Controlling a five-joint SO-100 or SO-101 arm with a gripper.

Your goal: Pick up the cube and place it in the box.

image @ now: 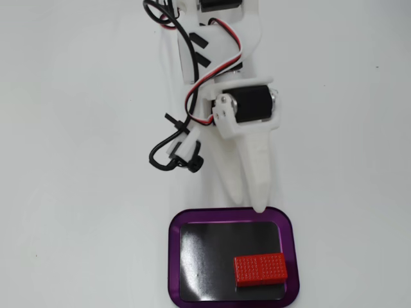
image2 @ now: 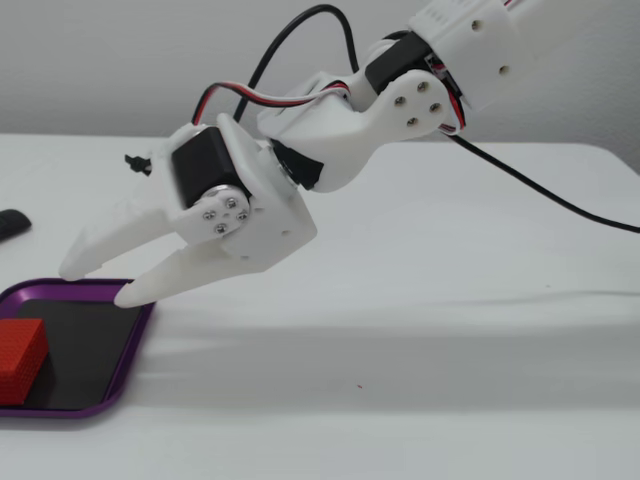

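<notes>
My gripper (image2: 95, 280) hangs released and empty above the box's (image: 174, 256) far rim. The cube (image: 260, 269) lies inside the box, apart from my fingertips.

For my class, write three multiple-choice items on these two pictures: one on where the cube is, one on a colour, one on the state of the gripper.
1. Where is the cube?
A. inside the box
B. on the table beside the box
C. between the fingers

2. What colour is the rim of the box?
A. green
B. purple
C. yellow

3. What state is the gripper in?
A. shut on the cube
B. open, holding nothing
C. out of sight

Key: 1 A, the cube lies on the box's dark floor. 2 B, the rim is glossy purple. 3 B, the fingers stand apart over the box edge with nothing between them.
</notes>
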